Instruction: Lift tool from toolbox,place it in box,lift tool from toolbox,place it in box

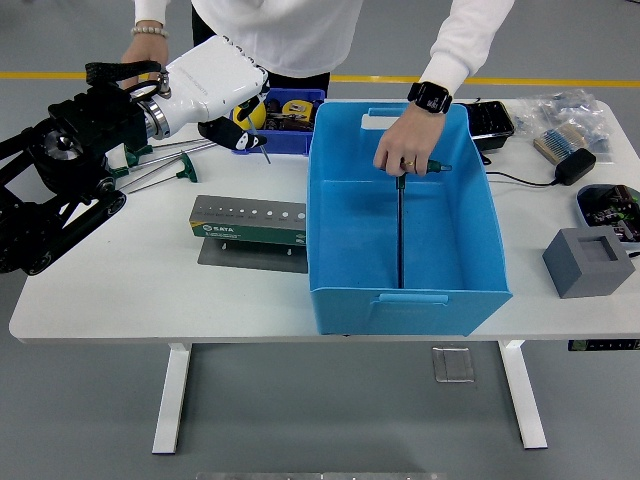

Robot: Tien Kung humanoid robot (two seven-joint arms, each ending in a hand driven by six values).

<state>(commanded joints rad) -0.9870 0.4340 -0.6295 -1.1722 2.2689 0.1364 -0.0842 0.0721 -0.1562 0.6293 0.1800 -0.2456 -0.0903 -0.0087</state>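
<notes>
The left arm (60,190) is extended in from the left edge of the table (120,290), its black links lying low over the left side and its white-shelled robot hand (222,98) raised above the far left part of the table, near the small blue bin (280,140); the hand is turned with its back upward and its dark fingers (240,135) curled downward; a thin tool (262,150) is seen pinched at the fingertips, its slim shaft pointing down and slightly right, held clear above the table; the right arm is not seen.

The toolbox (248,222), a grey and green block with a row of holes along its top, is set on a dark plate left of the centre of the table, apart from the hand; several T-handle tools (165,165) with green grips are laid on the table behind it, partly under the arm.

The large blue box (400,215) is placed at the centre of the table, its near wall close to the near edge; a long T-handle tool (400,225) is held upright inside it by a person's hand (405,152), which is closed on the green handle; a watch is worn on that wrist; the person's other hand (145,50) is seen at the far left edge, behind the arm.

A grey block (588,260) is set near the right edge.
</notes>
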